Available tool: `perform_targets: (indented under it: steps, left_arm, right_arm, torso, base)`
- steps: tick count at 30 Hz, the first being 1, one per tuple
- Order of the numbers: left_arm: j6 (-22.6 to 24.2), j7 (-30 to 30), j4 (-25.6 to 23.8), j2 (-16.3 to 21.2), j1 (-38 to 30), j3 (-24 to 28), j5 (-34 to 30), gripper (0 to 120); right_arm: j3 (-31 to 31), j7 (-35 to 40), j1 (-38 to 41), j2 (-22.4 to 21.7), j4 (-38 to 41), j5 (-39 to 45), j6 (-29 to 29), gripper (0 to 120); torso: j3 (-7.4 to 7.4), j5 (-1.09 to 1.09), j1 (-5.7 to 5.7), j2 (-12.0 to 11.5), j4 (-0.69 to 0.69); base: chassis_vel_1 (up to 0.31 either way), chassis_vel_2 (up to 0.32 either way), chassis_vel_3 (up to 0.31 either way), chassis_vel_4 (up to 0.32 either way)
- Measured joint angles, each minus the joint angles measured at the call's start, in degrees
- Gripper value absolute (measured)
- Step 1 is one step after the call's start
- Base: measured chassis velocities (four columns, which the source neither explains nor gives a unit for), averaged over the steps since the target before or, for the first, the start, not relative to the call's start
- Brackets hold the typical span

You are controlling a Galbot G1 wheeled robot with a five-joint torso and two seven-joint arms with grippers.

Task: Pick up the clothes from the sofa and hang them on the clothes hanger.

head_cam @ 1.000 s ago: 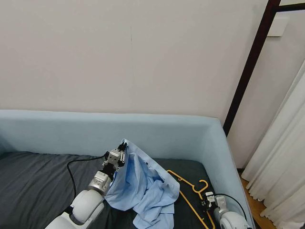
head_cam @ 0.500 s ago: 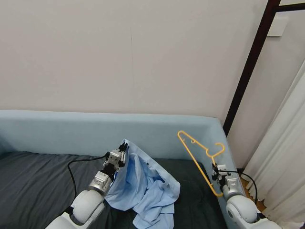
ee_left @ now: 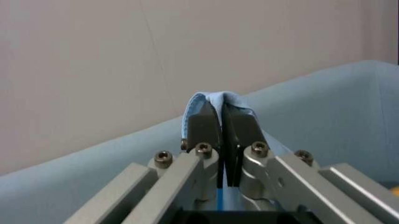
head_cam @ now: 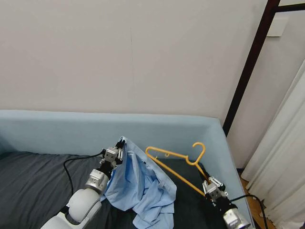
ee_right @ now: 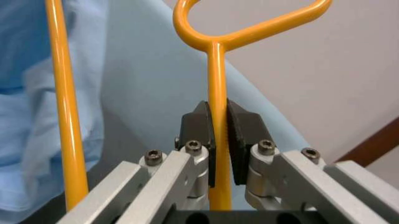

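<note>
Holding | right gripper (head_cam: 209, 182) clamped on orange hanger (head_cam: 167, 152) | hook up, bar slanting toward shirt (head_cam: 138, 186) | left gripper (head_cam: 118, 151) pinching shirt

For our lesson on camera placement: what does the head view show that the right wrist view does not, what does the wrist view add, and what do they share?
Head view adds: the left gripper shut on the light-blue shirt, holding one edge up above the dark sofa seat, plus the whole triangle of the orange hanger. Right wrist view adds: a close look at the right gripper shut on one sloping arm of the hanger. Shared: hanger, shirt and the pale-blue sofa back.
</note>
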Motion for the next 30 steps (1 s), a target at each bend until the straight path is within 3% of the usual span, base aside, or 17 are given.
perform_targets:
  steps: [7, 15, 22, 30]
  left_arm:
    - [0.5, 0.0, -1.1, -0.7, 0.6, 0.2, -0.2, 0]
    - [1.0, 0.0, -2.6, -1.0, 1.8, 1.4, 0.0, 0]
    - [1.0, 0.0, -3.3, -1.2, 3.0, 1.5, 0.1, 0]
    - [1.0, 0.0, -5.0, -0.6, 5.4, 1.3, 0.2, 0]
  right_arm:
    - [-2.6, 1.2, -1.8, 0.0, 3.1, -7.4, -0.9, 5]
    - [-5.3, 4.6, 1.3, 1.0, 1.9, -13.5, -4.0, 5]
    - [-8.2, 4.7, 4.7, 1.7, 1.5, -14.1, -6.3, 5]
    - [-11.0, 5.6, 11.6, 4.1, -4.7, -14.5, -8.9, 5]
  torso:
    - [0.00, -0.01, 0.00, 0.0, 0.01]
    - [0.01, 0.00, 0.00, 0.0, 0.00]
    - [0.01, -0.01, 0.00, 0.0, 0.00]
    - [0.01, -0.01, 0.01, 0.0, 0.01]
  base:
    - [0.000, 0.000, 0.000, 0.000]
    - [0.000, 0.000, 0.000, 0.000]
    - [0.000, 0.000, 0.000, 0.000]
    - [0.000, 0.000, 0.000, 0.000]
